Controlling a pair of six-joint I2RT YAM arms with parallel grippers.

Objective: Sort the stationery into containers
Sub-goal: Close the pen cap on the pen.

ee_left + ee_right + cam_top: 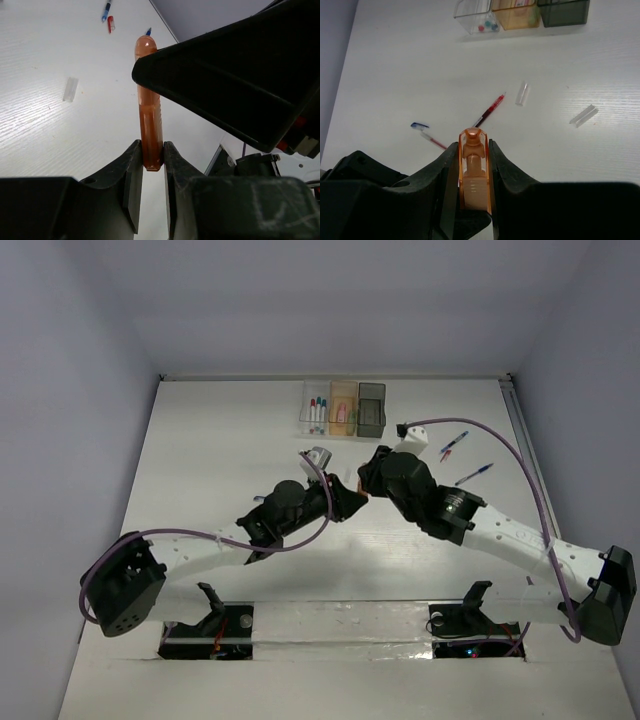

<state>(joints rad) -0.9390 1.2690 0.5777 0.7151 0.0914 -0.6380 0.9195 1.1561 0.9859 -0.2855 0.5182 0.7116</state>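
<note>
An orange marker [149, 110] is held by both grippers above the middle of the table. My left gripper [152, 154] is shut on its rear end. My right gripper [473, 150] is shut on its translucent orange cap end [473, 167]. The two grippers meet tip to tip in the top view, left [351, 499] and right [369, 489]. Three bins stand in a row at the back: clear [316, 408] with several markers in it, orange [343, 407] and dark grey [371, 407].
Two pens [453, 443] [474, 474] lie on the table right of the grippers. The right wrist view shows a red pen [490, 110], a blue-capped pen [426, 134] and two clear caps [521, 93] [583, 115] on the table before the bins [515, 15].
</note>
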